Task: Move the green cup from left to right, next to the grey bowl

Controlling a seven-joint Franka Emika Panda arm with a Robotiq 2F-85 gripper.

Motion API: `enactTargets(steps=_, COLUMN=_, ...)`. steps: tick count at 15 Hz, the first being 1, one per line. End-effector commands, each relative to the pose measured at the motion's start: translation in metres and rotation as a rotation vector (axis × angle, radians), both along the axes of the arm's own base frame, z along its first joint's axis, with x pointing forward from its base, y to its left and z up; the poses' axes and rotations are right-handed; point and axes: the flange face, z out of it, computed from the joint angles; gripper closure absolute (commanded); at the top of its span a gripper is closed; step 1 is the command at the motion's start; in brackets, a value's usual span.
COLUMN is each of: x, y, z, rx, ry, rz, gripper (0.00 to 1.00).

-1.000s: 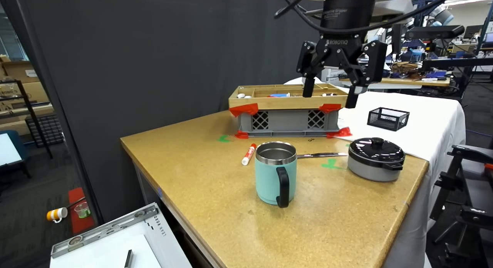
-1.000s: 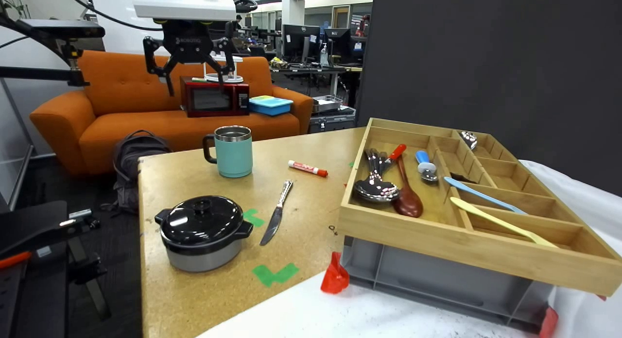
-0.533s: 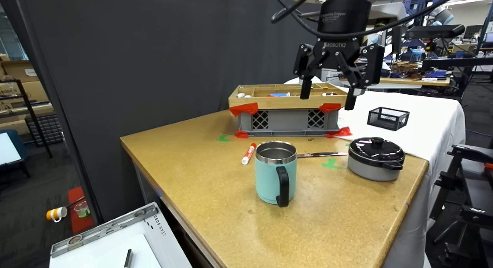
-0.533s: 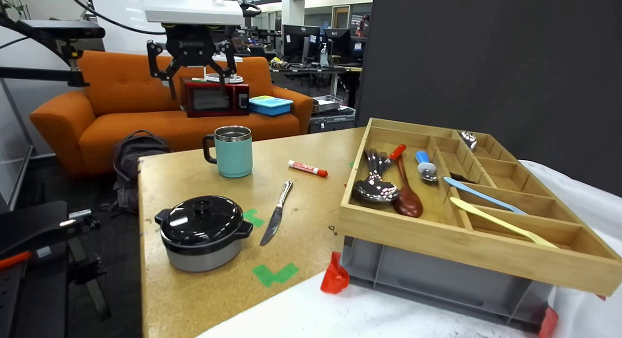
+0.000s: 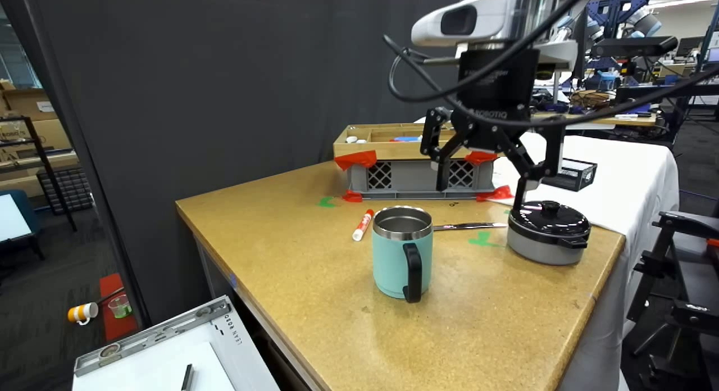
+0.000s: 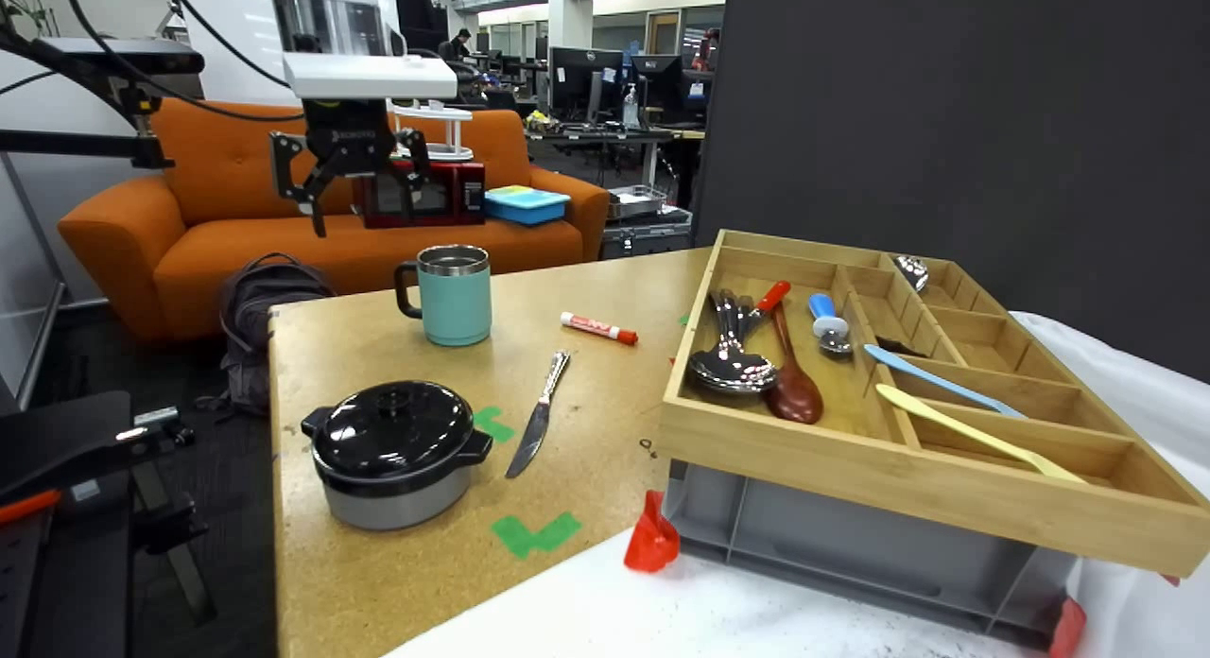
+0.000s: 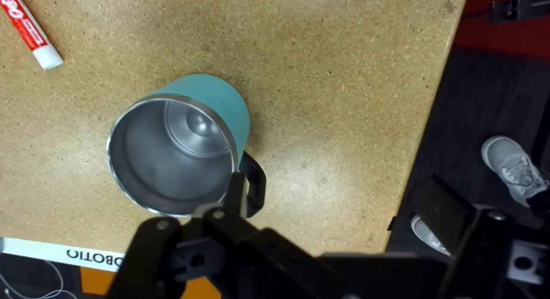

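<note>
The green cup [image 5: 402,262] stands upright on the table in both exterior views [image 6: 456,303], with its black handle at the side. In the wrist view the cup [image 7: 223,102] shows its empty metallic inside. The grey bowl [image 5: 544,249], with a black lid, stands on the table in both exterior views [image 6: 395,505]; it is out of the wrist view. My gripper [image 5: 481,193] is open and empty, in the air in both exterior views [image 6: 364,220]. In the wrist view one finger of the gripper [image 7: 335,183] overlaps the cup's rim and handle; the cup lies outside the jaws.
A red and white marker [image 5: 363,225] and a knife [image 6: 539,417] lie on the table. A wooden tray [image 6: 907,459] of utensils rests on a grey crate [image 6: 851,554]. A black wire basket [image 5: 578,176] stands on white cloth. The table edge [image 7: 434,97] shows near the jaws.
My gripper has come down in both exterior views, still open. The cup and the bowl have not moved.
</note>
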Motion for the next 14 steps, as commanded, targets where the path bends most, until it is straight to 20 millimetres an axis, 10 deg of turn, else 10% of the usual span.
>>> enactTargets(steps=1, x=0.027, y=0.01, z=-0.026, rx=-0.03, ry=-0.022, rz=0.094, gripper=0.0)
enactTargets(steps=7, x=0.065, y=0.017, z=-0.057, rx=-0.059, ry=-0.023, rz=0.17, gripper=0.0)
enactTargets(steps=8, x=0.069, y=0.017, z=-0.062, rx=-0.06, ry=-0.018, rz=0.172, gripper=0.22)
enactTargets(steps=14, x=0.08, y=0.013, z=-0.075, rx=-0.059, ry=-0.008, rz=0.159, gripper=0.63)
